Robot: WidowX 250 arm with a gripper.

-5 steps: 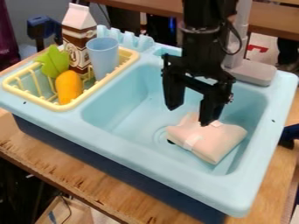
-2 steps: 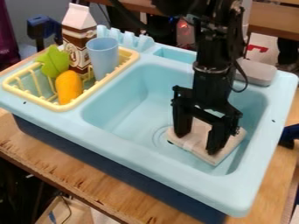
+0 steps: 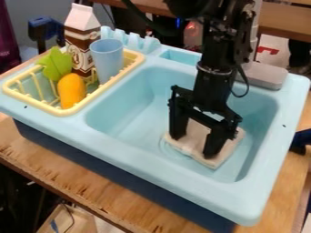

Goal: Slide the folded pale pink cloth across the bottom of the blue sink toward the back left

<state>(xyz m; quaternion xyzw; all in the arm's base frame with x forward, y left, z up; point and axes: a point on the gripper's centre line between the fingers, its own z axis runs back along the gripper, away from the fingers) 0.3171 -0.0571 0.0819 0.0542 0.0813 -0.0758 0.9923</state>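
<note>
Plywood forms the counter (image 3: pixel 115 200) under a pale blue sink (image 3: pixel 176 195), with dark gear and another wooden ledge (image 3: pixel 142 5) behind. Over the basin hangs the black gripper (image 3: pixel 194 146), its fingers spread wide apart and pointing down. Their tips are at the cloth (image 3: pixel 196 136), one by its left edge and the other over its near part; whether they pinch any of it, one cannot tell.

Pale beige, soft and folded into a flat, thick pad, the cloth lies on the basin floor, right of the middle. It looks four-sided with rounded corners, and one corner points toward the near rim. Its near left edge slants down to the right; the fingers hide part of it, and no long axis can be made out.

Farther out, at the left end of the sink, a yellow rack (image 3: pixel 32 101) holds a brown and white carton (image 3: pixel 82 38), a blue cup (image 3: pixel 107 61), a green toy (image 3: pixel 56 64) and an orange-yellow toy (image 3: pixel 72 91). A grey block (image 3: pixel 267 75) sits on the far rim, right of the arm.
</note>
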